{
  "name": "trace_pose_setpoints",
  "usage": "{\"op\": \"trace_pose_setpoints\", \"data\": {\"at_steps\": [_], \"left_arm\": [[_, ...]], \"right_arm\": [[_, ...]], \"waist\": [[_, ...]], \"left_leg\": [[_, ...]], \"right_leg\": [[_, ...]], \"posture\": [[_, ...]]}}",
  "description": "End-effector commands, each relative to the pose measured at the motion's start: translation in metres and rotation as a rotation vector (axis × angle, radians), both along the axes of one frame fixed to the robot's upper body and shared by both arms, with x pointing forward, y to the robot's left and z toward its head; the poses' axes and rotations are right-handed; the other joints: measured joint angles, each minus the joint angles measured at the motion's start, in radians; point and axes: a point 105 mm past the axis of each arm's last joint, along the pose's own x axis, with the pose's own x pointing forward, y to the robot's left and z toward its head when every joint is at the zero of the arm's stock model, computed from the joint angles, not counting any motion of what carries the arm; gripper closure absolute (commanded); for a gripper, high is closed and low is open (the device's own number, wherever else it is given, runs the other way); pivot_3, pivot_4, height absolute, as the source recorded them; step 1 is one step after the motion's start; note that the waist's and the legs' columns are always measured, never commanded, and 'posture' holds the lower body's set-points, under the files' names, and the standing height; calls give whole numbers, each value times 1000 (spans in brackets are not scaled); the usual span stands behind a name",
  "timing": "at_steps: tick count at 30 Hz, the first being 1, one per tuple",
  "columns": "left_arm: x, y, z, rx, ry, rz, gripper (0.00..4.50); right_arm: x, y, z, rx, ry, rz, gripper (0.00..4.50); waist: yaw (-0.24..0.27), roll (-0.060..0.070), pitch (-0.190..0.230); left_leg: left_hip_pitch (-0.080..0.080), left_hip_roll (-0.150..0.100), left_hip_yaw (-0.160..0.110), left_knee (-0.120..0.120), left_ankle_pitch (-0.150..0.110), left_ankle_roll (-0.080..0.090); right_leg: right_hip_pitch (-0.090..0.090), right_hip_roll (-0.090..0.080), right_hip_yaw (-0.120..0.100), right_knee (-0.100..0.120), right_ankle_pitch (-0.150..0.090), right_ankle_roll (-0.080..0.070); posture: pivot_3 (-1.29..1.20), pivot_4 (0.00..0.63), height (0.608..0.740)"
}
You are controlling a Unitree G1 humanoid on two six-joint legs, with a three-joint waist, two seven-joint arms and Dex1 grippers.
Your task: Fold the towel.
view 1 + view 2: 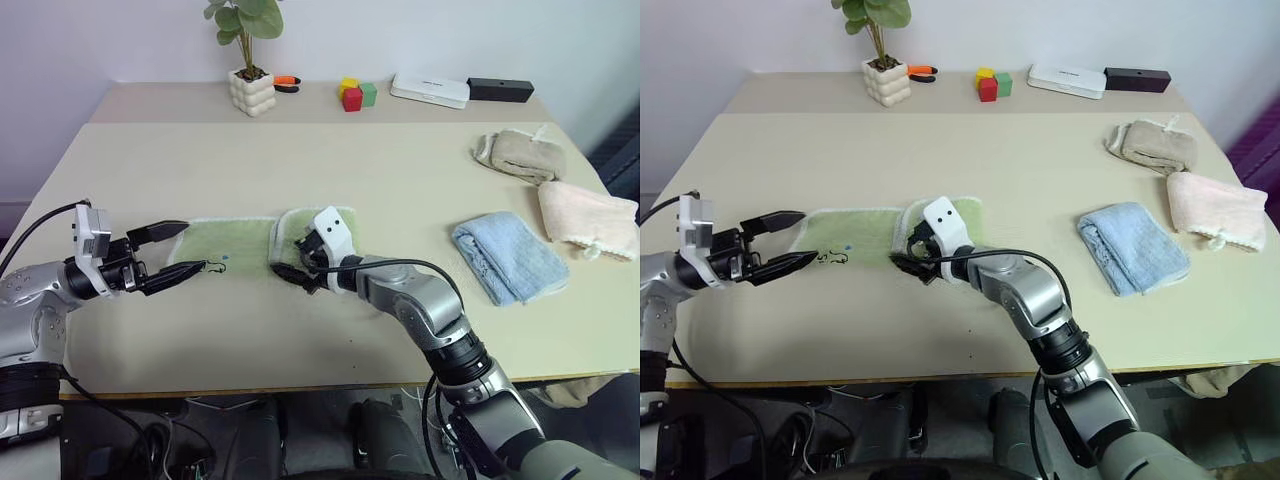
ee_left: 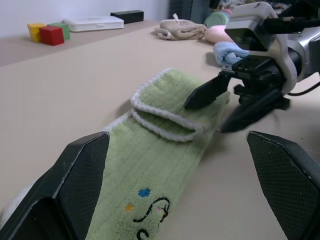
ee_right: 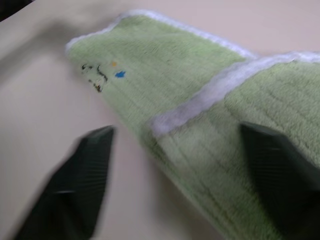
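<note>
Beige table point(image 1: 300, 160), green towel point(image 1: 240, 240) half-folded between both grippers' wide-open jaws.

1. Bare table point(image 1: 300, 170) all round the towel point(image 1: 235, 243); I've free passage btwn both grippers.
2. Right side crowded: blue towel point(image 1: 508, 257), pink towel point(image 1: 588, 220), beige towel point(image 1: 520, 153).
3. Far edge: plant pot point(image 1: 251, 91), blocks point(image 1: 355, 95).

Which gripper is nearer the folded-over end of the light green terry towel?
Right. The right gripper sits at the folded end of the light green terry towel; the left gripper is at the opposite, flat end.
</note>
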Motion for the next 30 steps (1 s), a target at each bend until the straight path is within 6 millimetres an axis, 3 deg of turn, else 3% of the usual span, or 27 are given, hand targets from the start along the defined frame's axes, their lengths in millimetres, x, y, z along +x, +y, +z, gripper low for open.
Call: {"op": "trace_pose_setpoints", "data": {"at_steps": [1, 3, 6, 8, 11, 16, 21, 25, 30], "left_arm": [[2, -1, 8, 13, -33, -7, 0], [3, -1, 7, 10, -35, -6, 0], [4, -2, 7, 7, -37, -8, 0], [4, -4, 6, 4, -38, -11, 0], [5, -5, 6, 5, -38, -13, 0], [4, -5, 8, 8, -41, -12, 0], [1, -3, 7, 9, -37, -4, 0], [-2, -3, 5, 9, -30, -1, 0], [-2, -4, 4, 3, -24, 3, 0]], "right_arm": [[-8, 0, 37, 114, -82, 68, 63], [-1, -8, 59, 218, -74, 52, 63], [13, -19, 74, 283, -100, -15, 63], [33, -29, 72, 263, -130, -111, 577], [52, -36, 63, 232, -172, -203, 1812], [64, -30, 27, 190, -162, -231, 4430], [57, -20, -9, 168, -134, -198, 4481], [51, -14, -37, 31, -170, -154, 4481], [52, -12, -31, 38, -201, -132, 4481]], "waist": [[-1, 0, 0], [0, 0, 0], [2, 0, 0], [0, 0, 0], [0, 0, 0], [-5, 0, 0], [-5, 1, 0], [-5, 0, 0], [-5, 0, 0]], "left_leg": [[0, 0, 0, 0, 0, 0], [0, 0, 0, 0, 0, 0], [0, 0, 0, 0, 0, 0], [0, 0, 0, 0, 0, 0], [0, 0, 0, 0, 0, 0], [0, 0, 1, -1, 0, 0], [0, 0, 1, -1, 0, 0], [0, 0, 1, -1, 0, 0], [2, 0, 1, -1, 0, -1]], "right_leg": [[0, 0, 0, 0, 0, 0], [0, 0, 0, 0, 0, 0], [0, 0, 0, 0, 0, 0], [0, 0, 0, 0, 0, 0], [0, 0, 0, 0, 0, 0], [-1, 0, 0, 0, 0, 0], [-1, 0, 0, 0, 0, 0], [0, 0, 0, 0, 0, 0], [1, 0, 0, 1, 0, 0]], "posture": [[0, 150, 735], [0, 150, 735], [0, 150, 735], [0, 150, 735], [0, 150, 735], [0, 150, 735], [0, 150, 735], [0, 150, 735], [0, 150, 735]]}}
